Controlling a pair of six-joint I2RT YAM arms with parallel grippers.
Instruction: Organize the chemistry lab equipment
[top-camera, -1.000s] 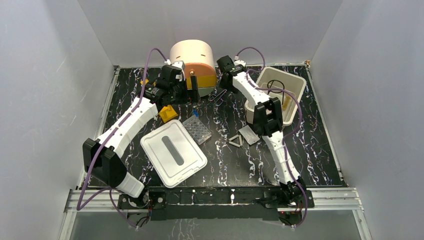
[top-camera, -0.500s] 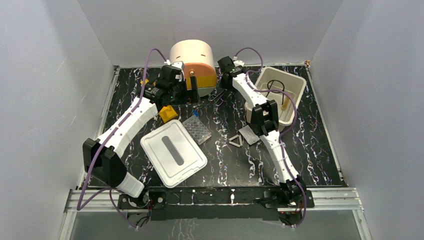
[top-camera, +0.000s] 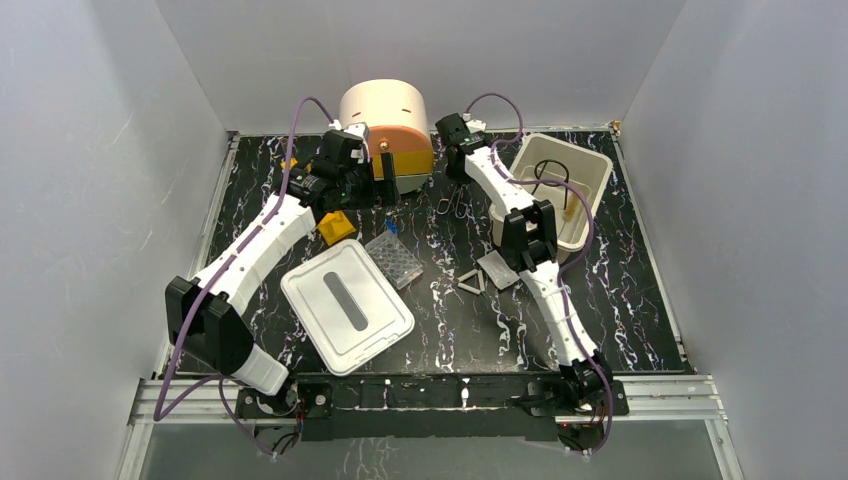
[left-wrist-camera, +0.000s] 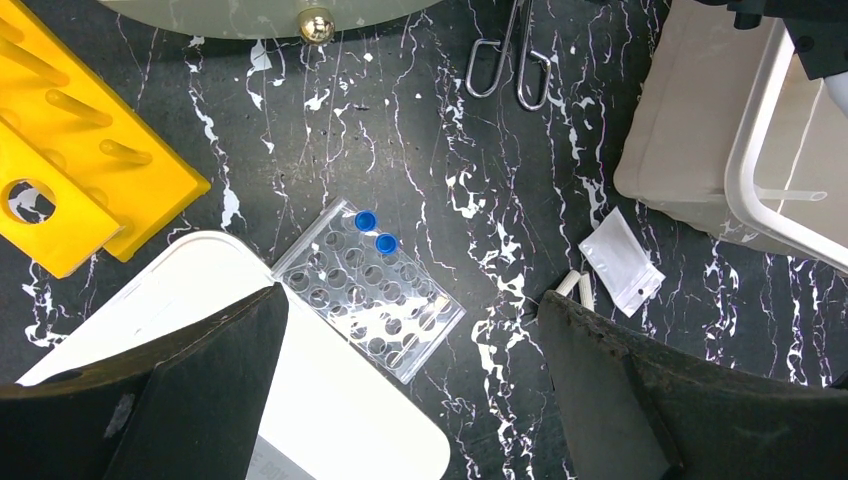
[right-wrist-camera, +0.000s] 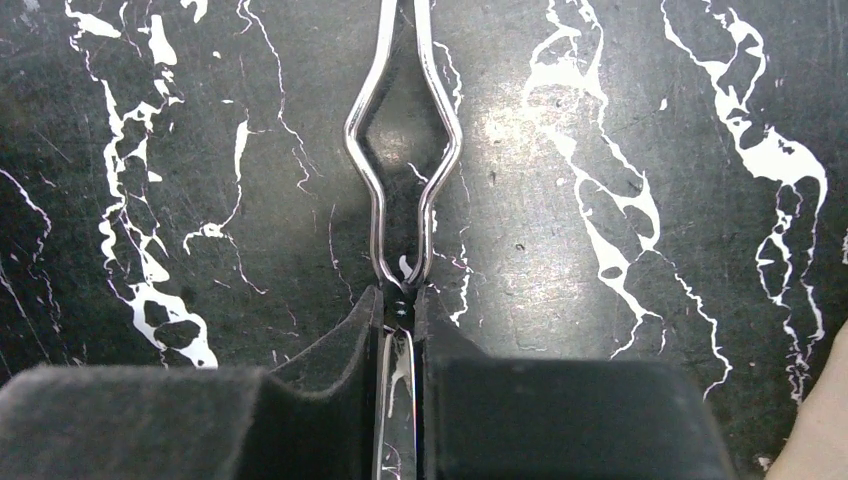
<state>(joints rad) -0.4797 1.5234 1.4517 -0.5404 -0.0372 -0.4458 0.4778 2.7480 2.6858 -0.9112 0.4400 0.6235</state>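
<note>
**A:** While the right gripper sits low over the black marbled worktop, what do its fingers have?

**B:** They are pressed almost together, pinching the joint of the thin chrome wire clamp. The clamp is just left of the white rectangular plastic bin, apart from it. I cannot tell whether it has left the surface.

**A:** Which way does it run?

**B:** Its long axis runs both ways from the fingertips, in line with them. The two loops are at one end, away from the grip. I judge a straight lift would bring it up without swinging.

**A:** And the bin from the grip?

**B:** To the right, open side up. The right arm lies along the bin's left side, so it is much the nearer one.

**A:** The other arm?

**B:** The left gripper hangs further left of the bin, above the clear plastic well plate. Its fingers are spread wide and hold nothing.
</note>
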